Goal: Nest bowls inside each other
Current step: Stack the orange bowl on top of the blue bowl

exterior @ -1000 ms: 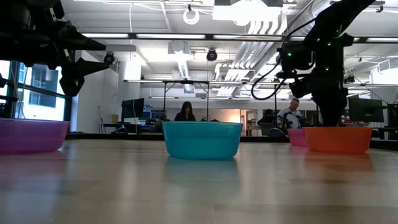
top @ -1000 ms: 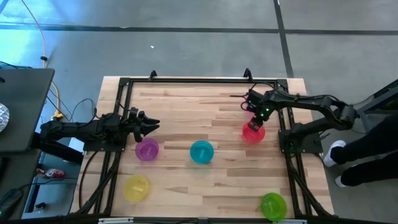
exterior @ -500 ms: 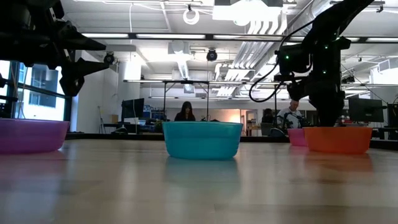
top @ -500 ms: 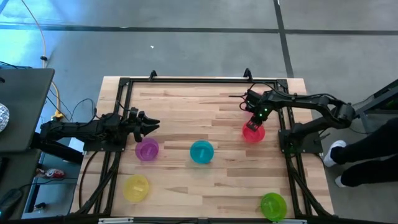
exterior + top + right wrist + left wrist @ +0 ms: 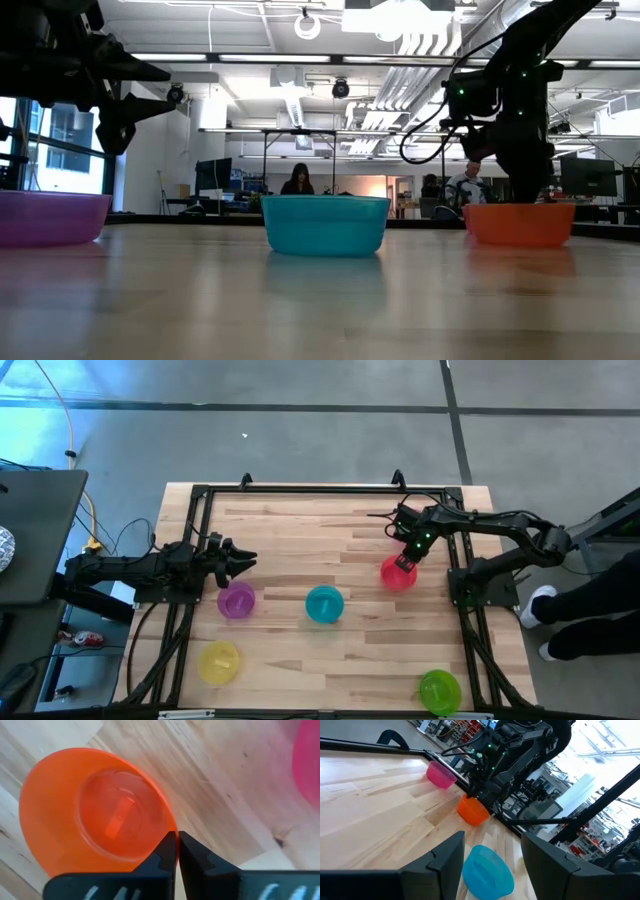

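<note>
The red bowl (image 5: 396,575) stands on its base on the table's right half, with my right gripper (image 5: 405,559) shut on it from above. The pink bowl (image 5: 440,774) stands just beyond it toward the far right. The teal bowl (image 5: 324,604) sits mid-table, the purple bowl (image 5: 237,601) to its left. The yellow bowl (image 5: 219,662) and the green bowl (image 5: 439,690) are near the front edge. My left gripper (image 5: 246,558) hovers open just beyond the purple bowl's far side, pointing toward the teal bowl (image 5: 487,872). My right gripper (image 5: 176,845) pinches the red bowl's rim (image 5: 169,826) on its far right side, one finger inside the bowl and one outside. The fingers come from above, pointing down. The bowl stays upright with its base on the table (image 5: 518,243).
A black frame (image 5: 300,490) runs along the table's far edge and down both sides. Bare wood lies between the teal and red bowls. A person's legs (image 5: 590,610) stand past the right edge, and people sit in the room behind.
My right gripper has shut on the red bowl's rim and gone a little toward the table's left edge. The red bowl has slid with it along the table, staying upright, and now hides the pink bowl in the low view.
</note>
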Tool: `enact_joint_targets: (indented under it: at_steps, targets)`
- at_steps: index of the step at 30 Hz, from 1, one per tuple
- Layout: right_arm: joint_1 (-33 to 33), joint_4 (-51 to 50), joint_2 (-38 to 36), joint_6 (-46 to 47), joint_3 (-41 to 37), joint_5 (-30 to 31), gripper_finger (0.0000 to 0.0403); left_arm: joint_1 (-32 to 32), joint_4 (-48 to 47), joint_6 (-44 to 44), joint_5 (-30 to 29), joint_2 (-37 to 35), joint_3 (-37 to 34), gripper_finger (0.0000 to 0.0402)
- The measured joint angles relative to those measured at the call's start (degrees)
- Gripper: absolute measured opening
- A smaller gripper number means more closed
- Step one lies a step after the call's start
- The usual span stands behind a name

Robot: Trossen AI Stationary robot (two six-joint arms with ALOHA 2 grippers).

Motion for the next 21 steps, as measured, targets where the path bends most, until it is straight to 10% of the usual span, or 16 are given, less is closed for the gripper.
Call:
enact_joint_targets:
  at_steps: [21]
  targets:
    - [0.02,2.54,-0.02,-4.22,1.61,-5.51,0.0,0.0,0.0,-0.02,-0.46,0.0,0.0,0.0184]
